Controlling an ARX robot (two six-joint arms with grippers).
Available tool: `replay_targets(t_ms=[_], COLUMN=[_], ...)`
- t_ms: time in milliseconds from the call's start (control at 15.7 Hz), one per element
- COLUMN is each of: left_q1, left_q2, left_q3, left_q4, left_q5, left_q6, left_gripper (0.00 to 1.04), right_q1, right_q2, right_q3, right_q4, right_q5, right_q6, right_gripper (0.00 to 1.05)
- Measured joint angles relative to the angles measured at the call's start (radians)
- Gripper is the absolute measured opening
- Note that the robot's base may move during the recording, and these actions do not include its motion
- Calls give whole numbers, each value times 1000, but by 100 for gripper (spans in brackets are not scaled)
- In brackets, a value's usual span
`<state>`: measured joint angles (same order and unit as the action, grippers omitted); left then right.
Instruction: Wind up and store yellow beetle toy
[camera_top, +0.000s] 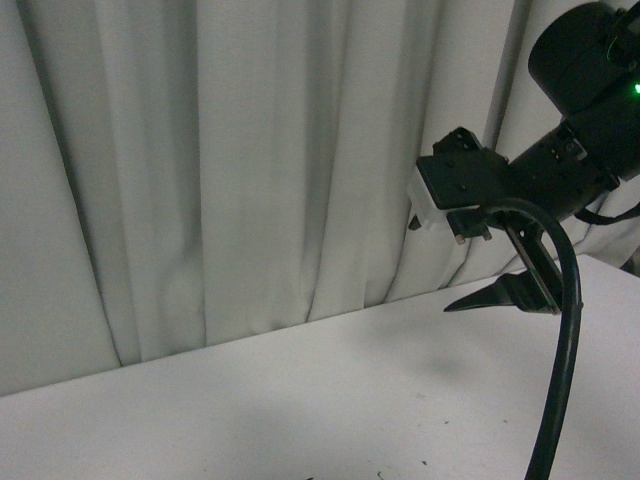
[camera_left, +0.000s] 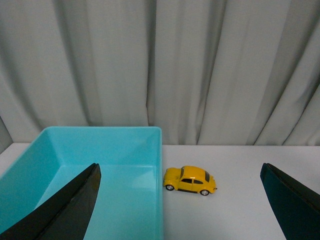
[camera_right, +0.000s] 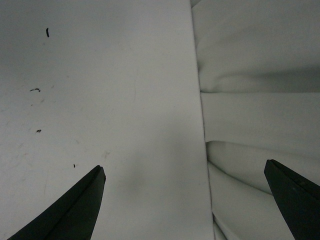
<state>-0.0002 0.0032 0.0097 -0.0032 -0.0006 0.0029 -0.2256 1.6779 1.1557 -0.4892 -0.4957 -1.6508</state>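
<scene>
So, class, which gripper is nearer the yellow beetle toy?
Left. The left gripper faces the yellow beetle toy, which sits beside the blue bin, ahead of its open jaws. The right gripper sees only table and curtain, no toy.

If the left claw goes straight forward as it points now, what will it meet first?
Probably the yellow beetle toy, on the table ahead of the open left claw, beside the turquoise bin. Depth is unclear: it may pass over it to the curtain.
</scene>
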Motion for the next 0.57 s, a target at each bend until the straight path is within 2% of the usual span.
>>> replay_targets(t_ms=[64, 127, 191, 254, 318, 382, 445, 509, 572], left_q1=[0, 0, 0, 0, 0, 0, 0, 0, 0], left_q2=[0, 0, 0, 0, 0, 0, 0, 0, 0], left_q3=[0, 0, 0, 0, 0, 0, 0, 0, 0], left_q4=[0, 0, 0, 0, 0, 0, 0, 0, 0], left_q5=[0, 0, 0, 0, 0, 0, 0, 0, 0], left_q6=[0, 0, 0, 0, 0, 0, 0, 0, 0], left_gripper=[98, 98, 98, 98, 98, 98, 98, 98, 98], right_q1=[14, 39, 73, 109, 130, 134, 135, 141, 148], right_q2=[-21, -53, -128, -214, -277, -318, -359, -395, -431], right_q3=[0, -48, -204, -375, -505, -589, -658, -718, -771], right_q4=[0, 168, 533, 801, 1023, 1191, 1299, 1348, 1355], right_q5=[2, 42, 208, 314, 365, 391, 403, 417, 422], right_q6=[10, 82, 281, 547, 842, 1068, 1287, 1434, 1522], right_gripper=[98, 95, 85, 74, 63, 52, 41, 31, 20])
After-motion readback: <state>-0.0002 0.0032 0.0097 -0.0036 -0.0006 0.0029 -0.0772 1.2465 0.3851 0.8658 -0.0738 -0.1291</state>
